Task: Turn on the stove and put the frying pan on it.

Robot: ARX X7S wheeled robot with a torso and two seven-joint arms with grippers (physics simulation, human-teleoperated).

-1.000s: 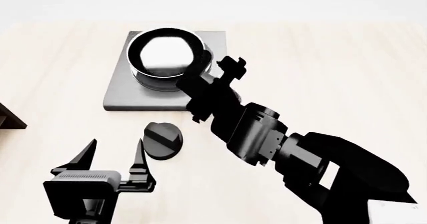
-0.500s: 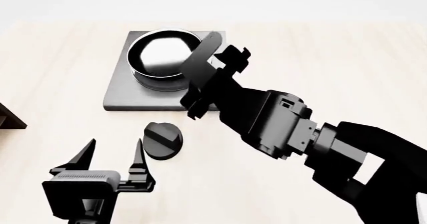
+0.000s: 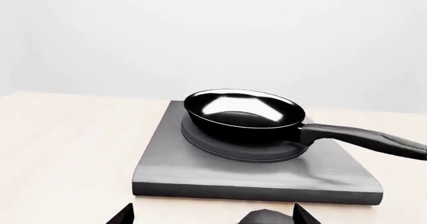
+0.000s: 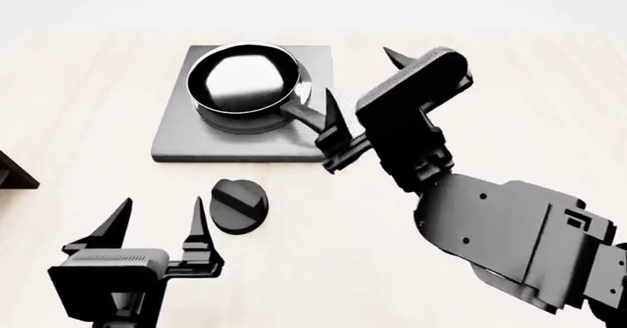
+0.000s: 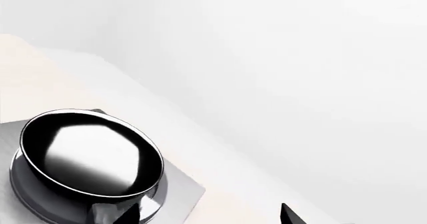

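**Sitting on the burner: pan on stove, both grippers free**

Resting on the raised burner rings, the frying pan (image 4: 243, 86) sits on the stove (image 4: 181, 133) in the upper left-centre of the head view. Pan: small, round, black outside, shiny pale inside with bright glare. Its long black handle (image 4: 305, 114) runs toward lower right, past the plate's edge. Stove: flat square dark-grey plate on a pale wooden table (image 4: 509, 108).

Round black knob (image 4: 238, 205) lies on the table just below the stove, apart from it.

Right gripper (image 4: 365, 97), centre-right, fingers spread, holding nothing, beside the handle; contact cannot be told. Left gripper (image 4: 157, 221), lower left, fingers spread, empty, just beside the knob.
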